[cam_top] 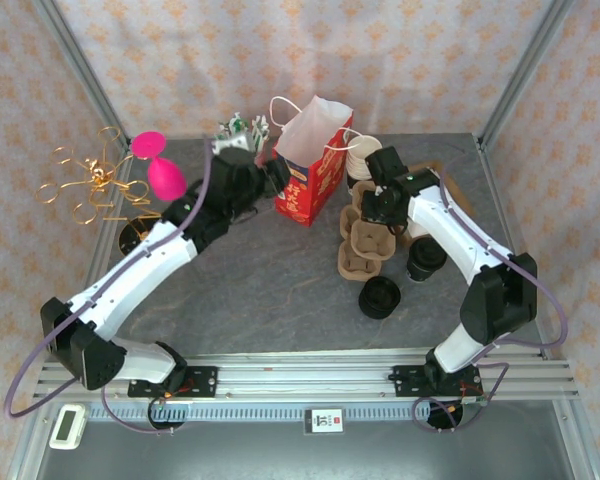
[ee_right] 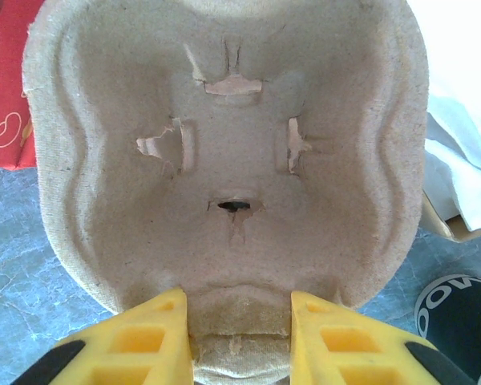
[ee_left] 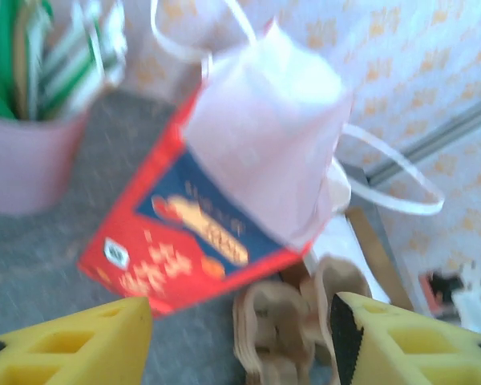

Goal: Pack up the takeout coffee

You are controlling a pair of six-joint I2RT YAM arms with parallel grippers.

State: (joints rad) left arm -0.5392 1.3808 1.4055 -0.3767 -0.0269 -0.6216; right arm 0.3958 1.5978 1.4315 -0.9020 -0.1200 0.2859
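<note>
The left end effector is released, its fingers spread with nothing between them. It faces the red paper gift bag, whose gold lettering on a blue panel is too blurred to read. Right of the bag, the right end effector is clenched on the rim of the pulp cup carrier. Near the carrier, a black coffee cup shows partial white letters.

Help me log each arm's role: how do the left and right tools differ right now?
The left yellow-fingered tool is open with nothing between its fingers; the right yellow-fingered tool is shut on the rim of the brown moulded-pulp cup carrier. The left tool faces the red-and-white paper gift bag; the right faces the carrier's inside. Both have yellow fingers.
</note>
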